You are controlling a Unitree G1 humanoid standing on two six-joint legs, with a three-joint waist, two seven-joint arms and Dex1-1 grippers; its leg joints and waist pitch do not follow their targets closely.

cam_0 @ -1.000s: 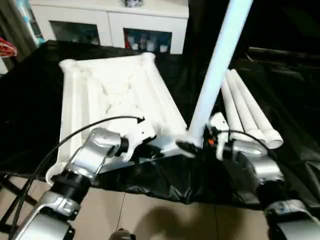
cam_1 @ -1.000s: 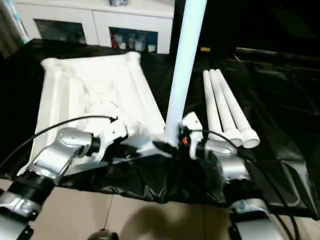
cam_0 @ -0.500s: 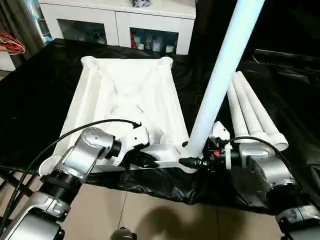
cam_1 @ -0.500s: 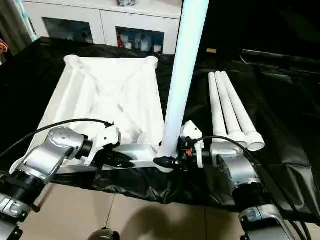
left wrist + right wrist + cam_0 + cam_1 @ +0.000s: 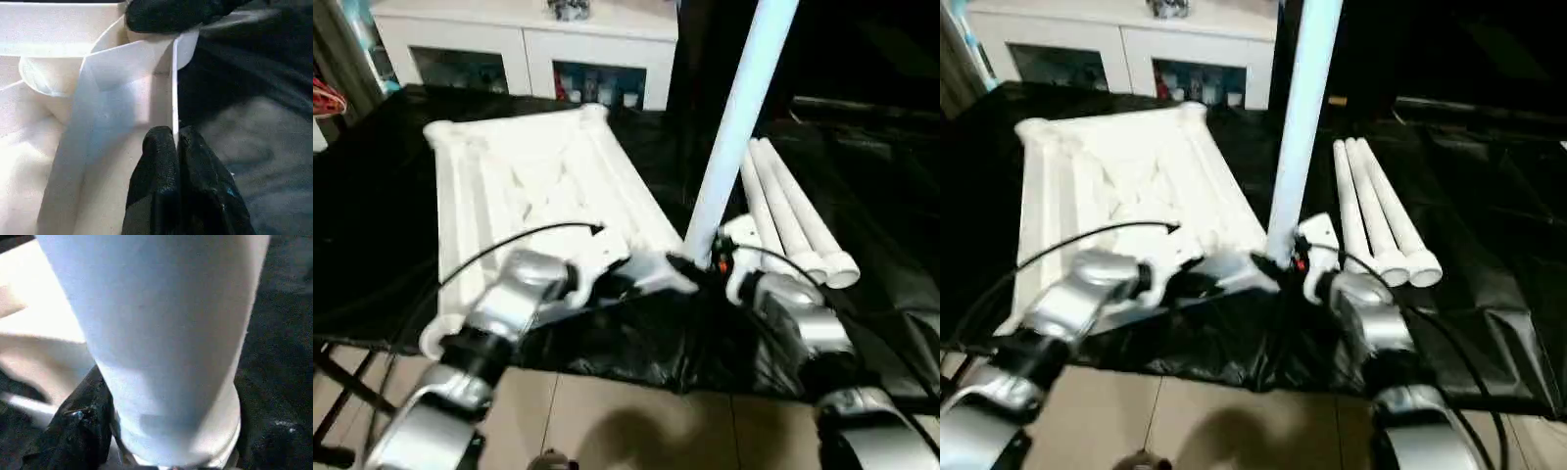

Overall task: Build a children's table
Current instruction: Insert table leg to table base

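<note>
While the white plastic ribbed tabletop [image 5: 533,186] lies underside up on the black-sheeted bench [image 5: 372,225], one long white tapered tube leg [image 5: 736,127] stands upright at its near right corner socket. The right claw [image 5: 697,266] is closed around the base of that leg. The left claw [image 5: 175,142] pinches the tabletop's thin edge wall beside the same corner. Three more white tube legs [image 5: 791,215] lie side by side on the bench, just right of the tabletop.

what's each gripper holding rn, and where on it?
Left gripper pinches the thin edge rib of the tabletop near its corner socket. Right gripper grips the upright leg at its base.
</note>
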